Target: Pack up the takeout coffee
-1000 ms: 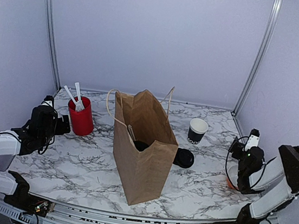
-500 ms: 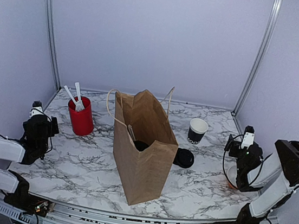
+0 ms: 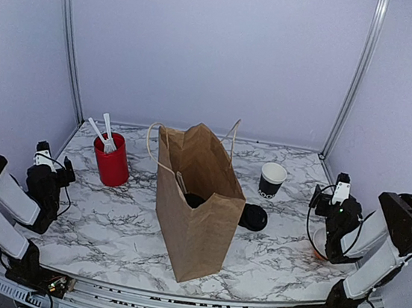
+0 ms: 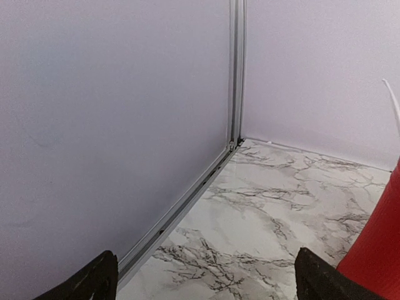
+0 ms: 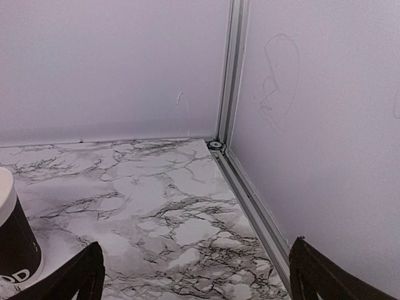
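Noted left gripper [image 4: 203,284] drawn back from beside the tall red cup of white sticks [image 3: 112,162] to the nine o'clock edge of the marble-patterned table [image 3: 106,232], pincer spread and empty; right gripper [image 5: 194,278] at three o'clock barely moved, also spread and empty. Located the small black paper cup with black round plastic lid [image 3: 194,200] inside the upright brown paper bag [image 3: 200,232] at centre, only its dark top visible. Judged packing likely done, with both arms retiring clear of the bag.
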Controlling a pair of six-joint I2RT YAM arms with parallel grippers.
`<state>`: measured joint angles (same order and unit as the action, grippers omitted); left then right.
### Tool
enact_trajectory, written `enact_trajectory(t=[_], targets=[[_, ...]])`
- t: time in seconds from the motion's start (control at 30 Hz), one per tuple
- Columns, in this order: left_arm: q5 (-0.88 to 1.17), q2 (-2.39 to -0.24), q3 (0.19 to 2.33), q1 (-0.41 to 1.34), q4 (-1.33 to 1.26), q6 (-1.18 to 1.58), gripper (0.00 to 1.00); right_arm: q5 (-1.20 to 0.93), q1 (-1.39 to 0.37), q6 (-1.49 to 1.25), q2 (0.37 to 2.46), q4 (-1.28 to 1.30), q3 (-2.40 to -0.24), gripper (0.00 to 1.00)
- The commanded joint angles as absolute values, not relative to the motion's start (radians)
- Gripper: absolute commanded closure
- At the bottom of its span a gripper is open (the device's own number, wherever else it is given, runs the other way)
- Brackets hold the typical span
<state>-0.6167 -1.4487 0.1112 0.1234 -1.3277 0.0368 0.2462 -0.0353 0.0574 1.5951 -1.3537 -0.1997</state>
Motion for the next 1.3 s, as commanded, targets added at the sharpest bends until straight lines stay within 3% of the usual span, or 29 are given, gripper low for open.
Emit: enact_trajectory(t=[0.0, 0.07, 0.23, 1.27], targets=[[-0.414, -1.54, 0.096, 0.112, -1.547, -0.015, 0.01, 0.247, -0.041, 0.066, 1.6, -1.369, -0.222, 0.0], [-0.404, -1.561, 0.095, 0.111, -1.6, -0.027, 0.01, 0.246, -0.041, 0.067, 1.601, -1.37, -0.223, 0.0], [-0.424, -1.532, 0.221, 0.088, -1.3, 0.022, 0.01, 0.247, -0.042, 0.067, 1.6, -1.37, -0.222, 0.0], [-0.417, -1.533, 0.219, 0.078, -1.306, 0.033, 0.01, 0.246, -0.041, 0.068, 1.602, -1.367, -0.225, 0.0]])
